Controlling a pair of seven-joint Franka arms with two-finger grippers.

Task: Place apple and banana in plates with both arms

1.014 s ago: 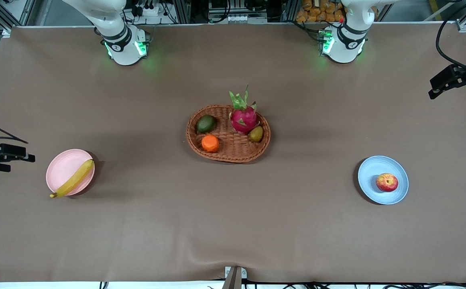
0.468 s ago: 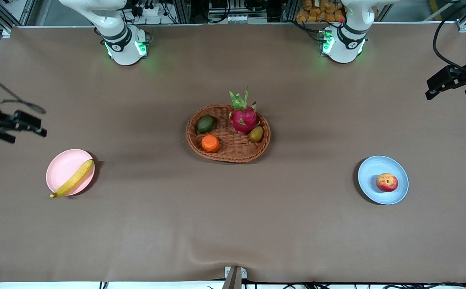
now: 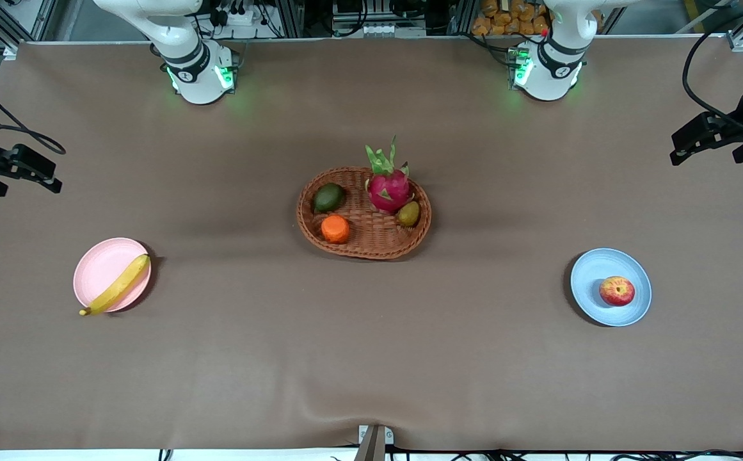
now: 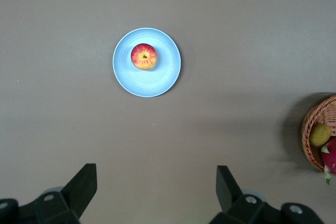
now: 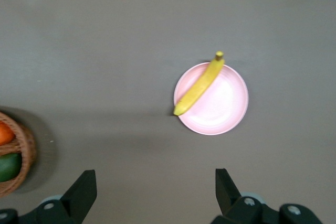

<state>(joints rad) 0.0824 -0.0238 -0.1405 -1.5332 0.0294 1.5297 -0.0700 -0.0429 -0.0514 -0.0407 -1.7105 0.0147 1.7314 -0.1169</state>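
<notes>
1. Red with yellow patches, the apple (image 3: 617,291) sits stem-up in the light blue plate (image 3: 589,272), near its middle, at the left arm's end of the table.
2. The yellow banana (image 3: 116,285) lies across the pale pink plate (image 3: 97,266), its stem tip overhanging the rim nearest the front camera because it is about as long as the plate is wide.
3. Both fruits rest in plates, so the placing looks done.
4. The left gripper (image 4: 152,190) hangs high over bare table near the blue plate, fingers spread wide, holding nothing.
5. The right gripper (image 5: 152,192) is likewise up over the table's edge near the pink plate, splayed and empty.
6. A wicker basket (image 3: 371,242) of other fruit sits mid-table, between the plates.
</notes>
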